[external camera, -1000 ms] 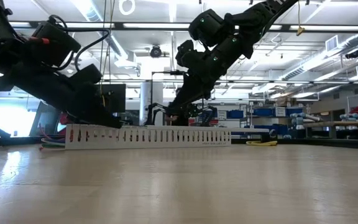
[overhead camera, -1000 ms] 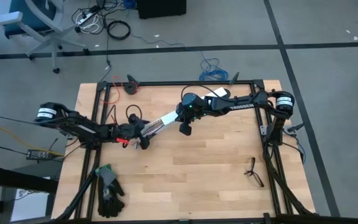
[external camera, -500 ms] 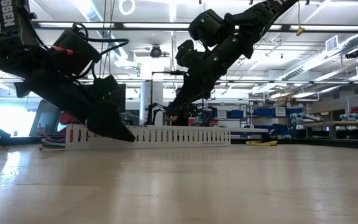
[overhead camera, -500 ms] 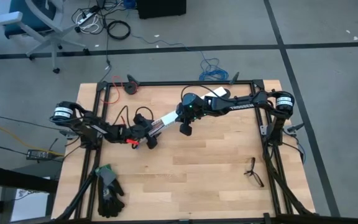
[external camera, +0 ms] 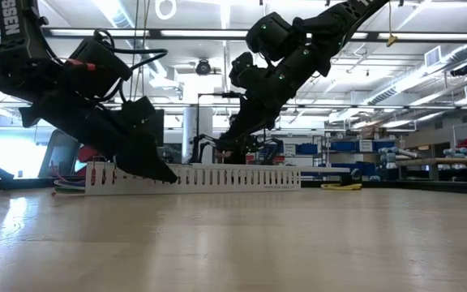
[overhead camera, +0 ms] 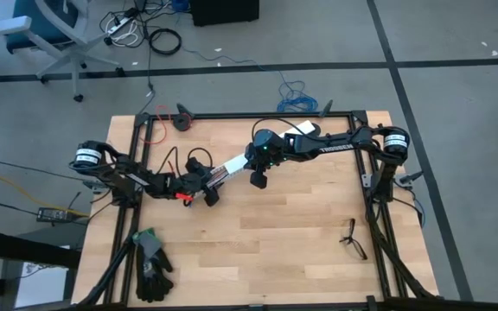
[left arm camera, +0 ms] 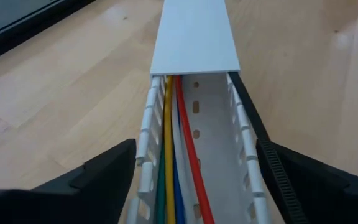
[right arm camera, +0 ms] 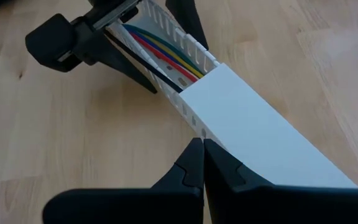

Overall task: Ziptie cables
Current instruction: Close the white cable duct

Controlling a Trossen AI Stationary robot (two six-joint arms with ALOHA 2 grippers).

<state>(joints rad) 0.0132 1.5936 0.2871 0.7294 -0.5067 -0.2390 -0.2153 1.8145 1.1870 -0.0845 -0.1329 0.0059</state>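
cables (left arm camera: 169, 155) run lengthwise inside white channel (left arm camera: 194, 37).

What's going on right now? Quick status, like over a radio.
Left gripper open, straddling the slotted channel. Right gripper shut, beside the channel's lid. Cables in the channel; ziptie along its wall. Lid covers part of the run.

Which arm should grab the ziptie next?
Left, probably. The left gripper is open, straddling the channel's uncovered end, with the ziptie by one finger and the cables between. The right gripper is shut, above the channel's cover, farther off.
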